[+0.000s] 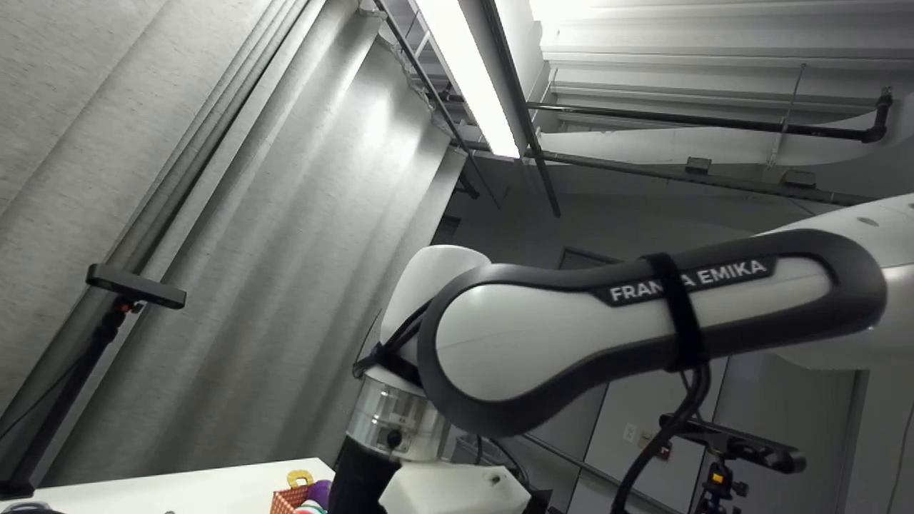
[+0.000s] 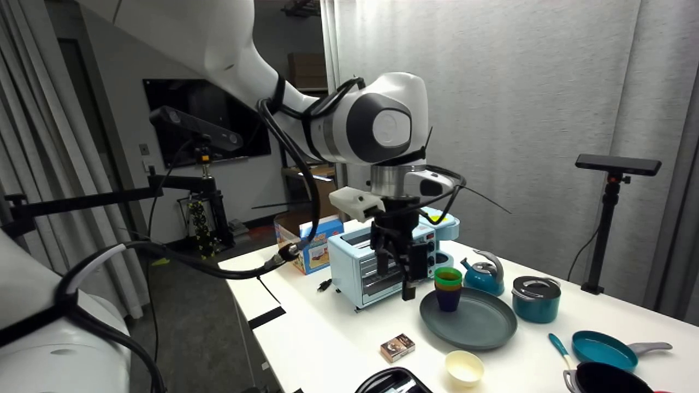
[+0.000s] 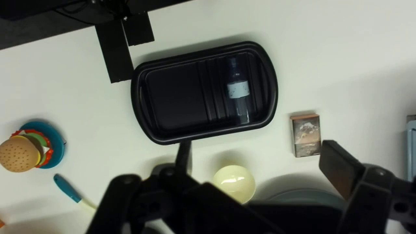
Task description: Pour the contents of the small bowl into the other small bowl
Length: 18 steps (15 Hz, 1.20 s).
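Grey curtain (image 2: 486, 125) behind, white surface (image 2: 327, 338) below. Tool (image 3: 260, 159) released, jaws wide apart, hanging over surface. Black tray (image 3: 175, 97) there, also grey plate (image 2: 486, 327). Small cream bowl (image 3: 234, 184) upright, just beside plate, apart from tray. Pale shape (image 3: 162, 160) mostly hidden behind tool, can't identify.

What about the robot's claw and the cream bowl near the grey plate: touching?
Apart. In an exterior view, the open gripper hangs in the air, with white tabletop showing between it and the cream bowl.
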### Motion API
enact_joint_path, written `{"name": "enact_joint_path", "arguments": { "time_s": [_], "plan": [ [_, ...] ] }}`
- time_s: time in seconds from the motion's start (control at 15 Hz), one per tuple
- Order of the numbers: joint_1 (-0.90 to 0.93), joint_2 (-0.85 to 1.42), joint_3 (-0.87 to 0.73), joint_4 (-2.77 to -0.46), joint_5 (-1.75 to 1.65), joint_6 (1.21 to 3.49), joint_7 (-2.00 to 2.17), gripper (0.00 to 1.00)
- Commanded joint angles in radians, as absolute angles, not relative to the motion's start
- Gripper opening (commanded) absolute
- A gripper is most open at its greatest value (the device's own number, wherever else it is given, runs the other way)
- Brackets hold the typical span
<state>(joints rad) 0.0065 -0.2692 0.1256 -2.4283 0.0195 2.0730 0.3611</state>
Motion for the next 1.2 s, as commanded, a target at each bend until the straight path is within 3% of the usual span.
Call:
{"name": "enact_joint_path", "arguments": {
  "time_s": [0.0,1.13],
  "plan": [
    [-0.044,-0.186,0.090,-2.385,-0.060,2.128,0.420,1.00],
    [-0.081,-0.071,0.001,-2.330,-0.084,2.152,0.448,1.00]
  ]
}}
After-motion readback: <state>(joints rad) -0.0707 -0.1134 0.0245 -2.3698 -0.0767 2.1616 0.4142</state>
